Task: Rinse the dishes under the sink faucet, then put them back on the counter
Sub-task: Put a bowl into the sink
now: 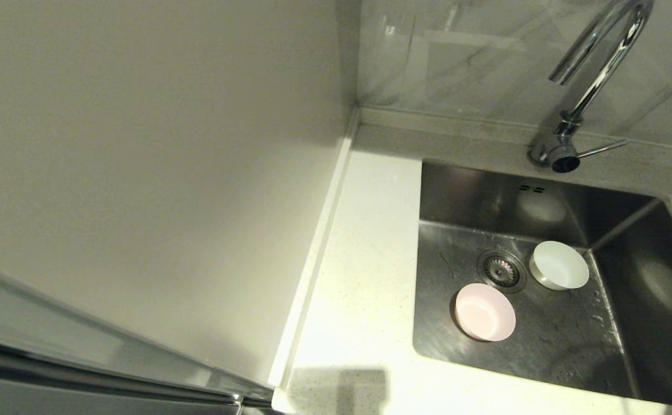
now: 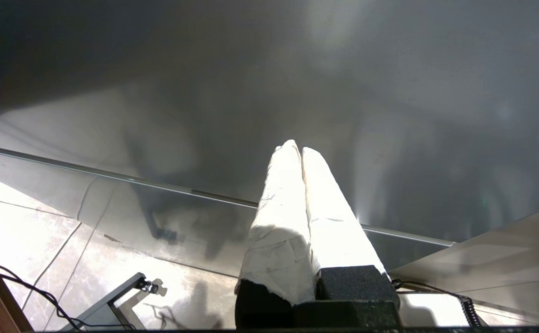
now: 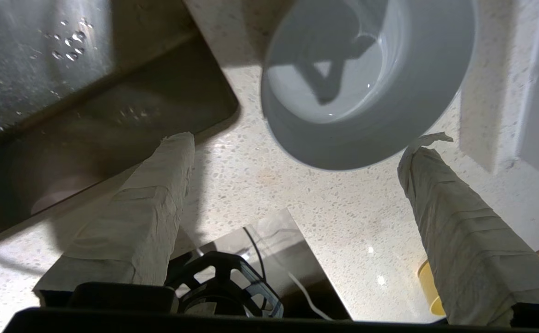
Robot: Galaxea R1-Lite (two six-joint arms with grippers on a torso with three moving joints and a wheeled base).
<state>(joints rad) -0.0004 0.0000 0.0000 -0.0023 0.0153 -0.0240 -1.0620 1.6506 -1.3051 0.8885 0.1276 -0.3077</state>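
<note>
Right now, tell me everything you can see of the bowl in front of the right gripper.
The blue-grey bowl is small, round and shallow, smooth and glossy like glazed ceramic, with a thin rim. It stands upright, mouth up, on the speckled counter beside the sink corner. A few glints inside may be water. The right gripper sits open just behind it, taped fingers either side, neither touching it. Shadows fall across its inside. It is out of the head view.

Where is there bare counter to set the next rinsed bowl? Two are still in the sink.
The counter strip between the wall panel and the sink lies bare. Crowded: around the drain, flanked by the pink bowl and white bowl. The blue-grey bowl occupies counter ahead of the open right gripper.
</note>
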